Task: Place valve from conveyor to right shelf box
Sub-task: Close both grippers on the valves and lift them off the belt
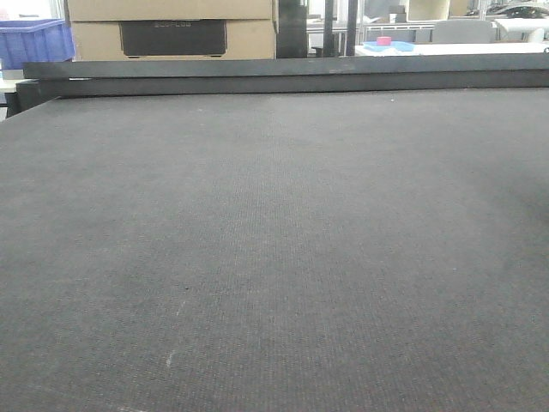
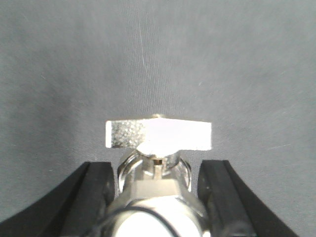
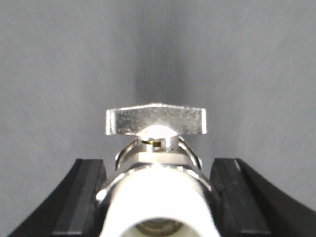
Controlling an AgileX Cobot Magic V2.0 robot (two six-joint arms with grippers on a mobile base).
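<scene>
The conveyor [image 1: 274, 240] is a wide dark grey woven belt with a black rail [image 1: 283, 75] along its far edge; no valve or arm shows in the front view. In the left wrist view, a shiny metal valve [image 2: 158, 134] with a flat T-handle sits between the black fingers [image 2: 96, 187] of my left gripper [image 2: 158, 165], its body pressed against both, with belt [image 2: 148, 59] beyond. The right wrist view shows another such valve [image 3: 155, 121] clamped likewise in my right gripper [image 3: 159, 160] over the belt [image 3: 74, 64]. The right shelf box is out of view.
Beyond the rail stand stacked cardboard boxes [image 1: 171, 26], a blue crate [image 1: 30, 43] at the far left, and a blue tray with a pink object [image 1: 388, 43] on a bench at the back right.
</scene>
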